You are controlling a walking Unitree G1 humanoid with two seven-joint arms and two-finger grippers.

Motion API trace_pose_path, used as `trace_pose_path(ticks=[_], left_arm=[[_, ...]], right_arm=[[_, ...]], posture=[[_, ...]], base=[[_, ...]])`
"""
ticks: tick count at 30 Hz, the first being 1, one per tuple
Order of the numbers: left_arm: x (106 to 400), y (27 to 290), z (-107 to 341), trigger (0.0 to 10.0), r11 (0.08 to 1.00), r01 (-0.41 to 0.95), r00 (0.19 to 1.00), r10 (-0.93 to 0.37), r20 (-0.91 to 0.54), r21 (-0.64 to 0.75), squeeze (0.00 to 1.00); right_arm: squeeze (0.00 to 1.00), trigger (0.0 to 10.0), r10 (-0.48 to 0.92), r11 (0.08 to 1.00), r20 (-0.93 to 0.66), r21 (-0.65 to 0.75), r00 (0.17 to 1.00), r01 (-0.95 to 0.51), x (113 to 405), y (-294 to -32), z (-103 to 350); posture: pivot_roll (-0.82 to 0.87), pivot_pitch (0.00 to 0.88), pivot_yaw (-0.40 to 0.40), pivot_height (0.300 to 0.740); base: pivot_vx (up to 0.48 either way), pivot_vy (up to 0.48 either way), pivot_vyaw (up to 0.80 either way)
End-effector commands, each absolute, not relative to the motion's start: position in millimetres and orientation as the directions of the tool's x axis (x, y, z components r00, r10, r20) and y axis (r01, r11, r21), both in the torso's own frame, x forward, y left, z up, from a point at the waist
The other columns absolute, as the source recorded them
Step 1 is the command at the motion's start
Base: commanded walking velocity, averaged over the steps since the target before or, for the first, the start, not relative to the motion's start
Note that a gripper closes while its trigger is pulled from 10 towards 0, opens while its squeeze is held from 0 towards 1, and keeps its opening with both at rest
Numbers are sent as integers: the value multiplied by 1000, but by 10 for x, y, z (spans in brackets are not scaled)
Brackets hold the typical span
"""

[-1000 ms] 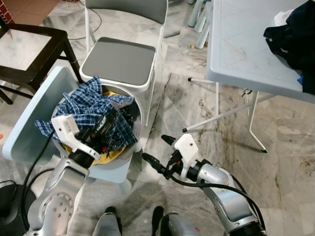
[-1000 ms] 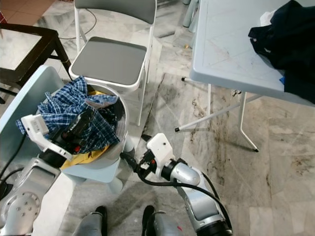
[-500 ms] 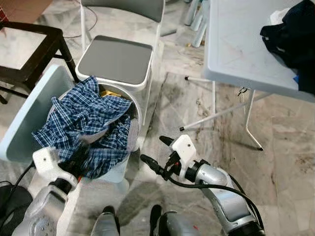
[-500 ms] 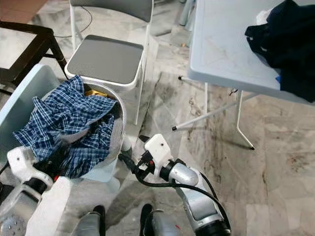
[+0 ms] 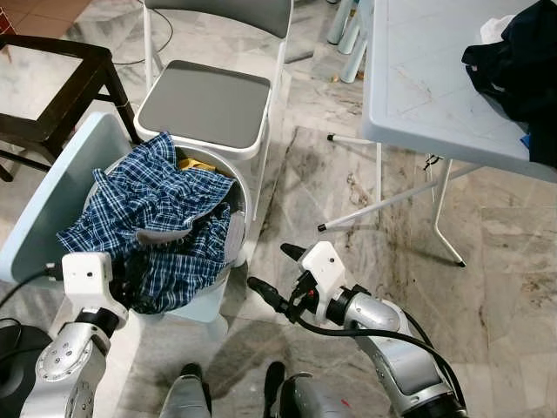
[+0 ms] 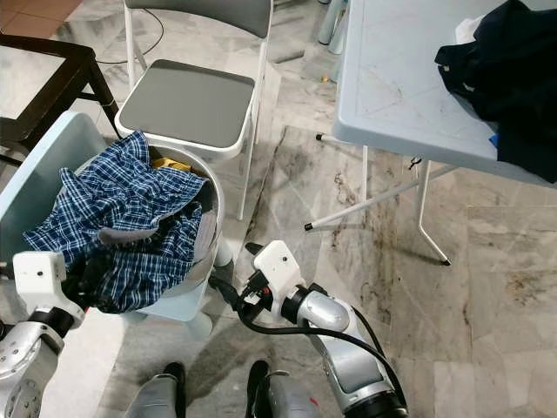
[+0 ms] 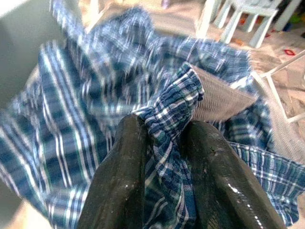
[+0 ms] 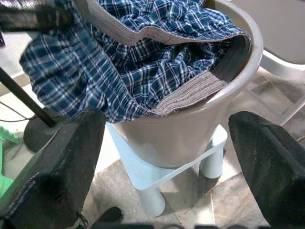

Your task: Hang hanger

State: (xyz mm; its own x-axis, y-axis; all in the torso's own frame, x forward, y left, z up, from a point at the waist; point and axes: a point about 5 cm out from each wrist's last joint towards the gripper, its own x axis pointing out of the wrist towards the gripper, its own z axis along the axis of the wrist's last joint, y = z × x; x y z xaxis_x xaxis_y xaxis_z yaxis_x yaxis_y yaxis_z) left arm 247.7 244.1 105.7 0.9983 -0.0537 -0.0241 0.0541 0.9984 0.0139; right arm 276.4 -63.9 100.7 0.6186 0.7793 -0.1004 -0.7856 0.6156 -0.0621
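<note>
Head views: measured against the round pale grey plastic tub (image 5: pixel 233 228), the left gripper (image 6: pixel 91 277) has drawn back from over the laundry heap to the tub's near rim in the last second, and the blue-and-white checked cotton garment (image 5: pixel 148 205) has been dragged with it, so it now drapes over that rim. That reads as the garment being hauled out of the tub; no hanger can be made out anywhere, so hanging is, by my judgement, some way off. The right gripper (image 5: pixel 271 275) hovers over the floor just beside the tub's right side, where it was a second ago, its two fingers spread wide and holding nothing. Behind the tub stands a grey-seated white metal chair (image 5: pixel 209 103); well to the tub's right is a pale blue folding table (image 5: pixel 426 78) with dark clothing (image 5: pixel 522 61) on it.

Left wrist view: the two black fingers (image 7: pixel 119 181) are pinched narrow on a bunched fold of the checked garment, which fans out beyond them toward the tub.

Right wrist view: the black fingers (image 8: pixel 57 167) stand far apart, facing the tub's wall, the garment hanging over its rim, apart from the fingers.
</note>
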Motion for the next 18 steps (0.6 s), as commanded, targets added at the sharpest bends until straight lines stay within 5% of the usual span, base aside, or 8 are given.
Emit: trace_pose_path(ticks=[1, 10, 11, 13, 18], left_arm=[[2406, 2430, 1040, 10000, 995, 86, 996, -85, -26, 59, 1000], [2245, 2342, 876, 10000, 985, 175, 981, -174, -85, 4, 1000], [2237, 2374, 828, 10000, 982, 93, 989, -109, -95, -163, 1000], [2232, 2401, 811, 10000, 972, 60, 993, -82, -88, -229, 1000], [2219, 2435, 896, 10000, 995, 87, 996, -89, -21, -54, 1000]], right_arm=[[0, 10000, 779, 615, -116, -55, 616, -787, 2729, -650, 948], [0, 10000, 789, 601, -127, -42, 601, -798, 2708, -635, 924], [0, 10000, 794, 594, -132, -39, 593, -804, 2704, -631, 918], [0, 10000, 796, 591, -134, -39, 591, -805, 2706, -633, 915], [0, 10000, 795, 592, -135, -41, 592, -805, 2710, -643, 913]], posture=[[310, 321, -149, 740], [320, 328, -150, 740], [321, 326, -150, 740], [319, 326, -150, 740], [318, 325, -150, 740]], base=[[0, 0, 0], [0, 0, 0], [0, 0, 0], [0, 0, 0], [0, 0, 0]])
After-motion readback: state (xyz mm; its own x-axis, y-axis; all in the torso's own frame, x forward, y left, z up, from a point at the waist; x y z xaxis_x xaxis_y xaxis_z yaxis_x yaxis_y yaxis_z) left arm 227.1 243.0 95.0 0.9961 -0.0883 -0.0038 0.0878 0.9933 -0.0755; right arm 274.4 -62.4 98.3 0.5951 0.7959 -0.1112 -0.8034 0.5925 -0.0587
